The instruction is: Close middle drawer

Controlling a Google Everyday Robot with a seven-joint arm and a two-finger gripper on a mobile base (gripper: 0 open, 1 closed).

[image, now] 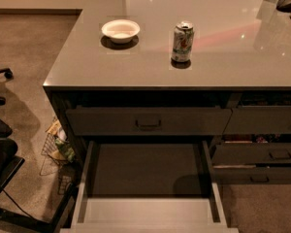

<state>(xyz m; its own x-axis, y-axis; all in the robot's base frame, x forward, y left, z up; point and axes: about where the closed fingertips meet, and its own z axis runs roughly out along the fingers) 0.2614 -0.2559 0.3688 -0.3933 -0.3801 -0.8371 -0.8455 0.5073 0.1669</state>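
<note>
The middle drawer (pixel 148 210) stands pulled far out of the counter unit toward the camera. Its long box has dark side walls and a pale grey floor, and it is empty. Its front panel and handle are cut off by the bottom edge of the camera view. Above it, the upper drawer front (pixel 111 122) with a small central pull handle (pixel 148 124) is shut. The gripper is not in view, and no part of the arm shows.
A white bowl (pixel 120 30) and a drink can (pixel 182 42) stand on the grey countertop (pixel 233 62). Narrower drawers (pixel 262 154) sit to the right. A wire basket (pixel 56 147) and chair bases (pixel 0 130) stand on the floor at the left.
</note>
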